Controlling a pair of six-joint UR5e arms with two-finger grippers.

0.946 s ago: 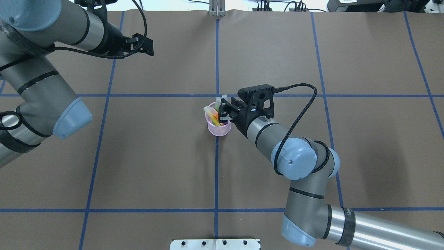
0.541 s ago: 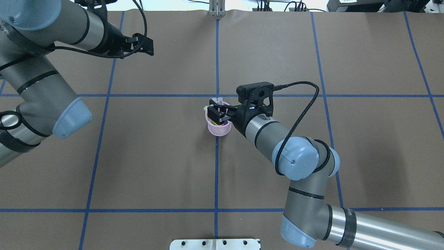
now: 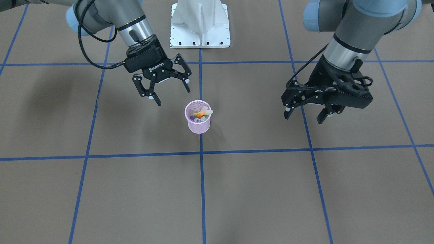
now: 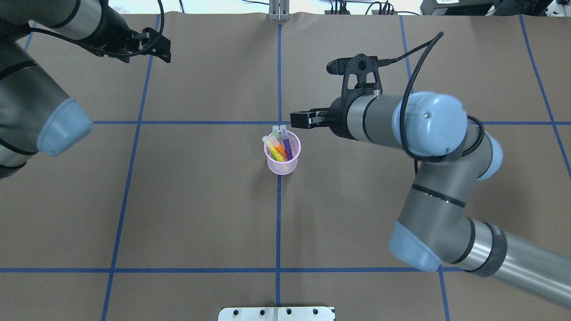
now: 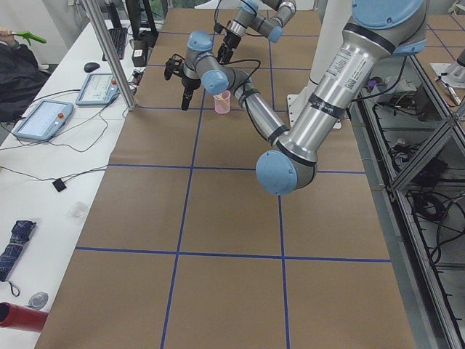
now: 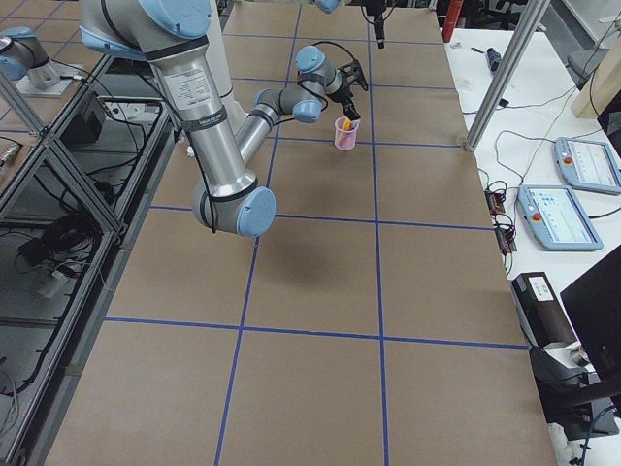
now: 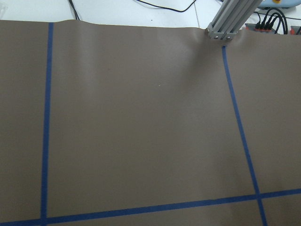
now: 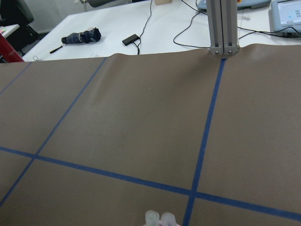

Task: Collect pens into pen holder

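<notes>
The pink mesh pen holder point(image 4: 282, 166) stands upright at the table's middle, on a blue tape line. The purple pen point(image 4: 287, 147), the orange pen point(image 4: 279, 147) and the green pen point(image 4: 271, 145) all stand inside it and lean, pale caps up. The front view shows the holder point(image 3: 199, 128) with the pens point(image 3: 200, 115) in it. My right gripper point(image 3: 172, 94) is open and empty, raised beside the holder on its right side. It also shows in the overhead view point(image 4: 299, 119). My left gripper point(image 3: 303, 118) is open and empty, far off to the side. Two pale pen caps point(image 8: 160, 219) show at the right wrist view's bottom edge.
Brown paper with a blue tape grid covers the table point(image 4: 200, 200). A white robot base plate point(image 3: 200, 23) sits at the robot's edge. An aluminium post point(image 8: 224, 28) stands at the far edge. A side table with tablets point(image 6: 582, 184) and cables lies beyond.
My right gripper was over the holder, then opened, lifted and drew back to the right. The purple pen now stands in the holder. My left arm moved further left and away.
</notes>
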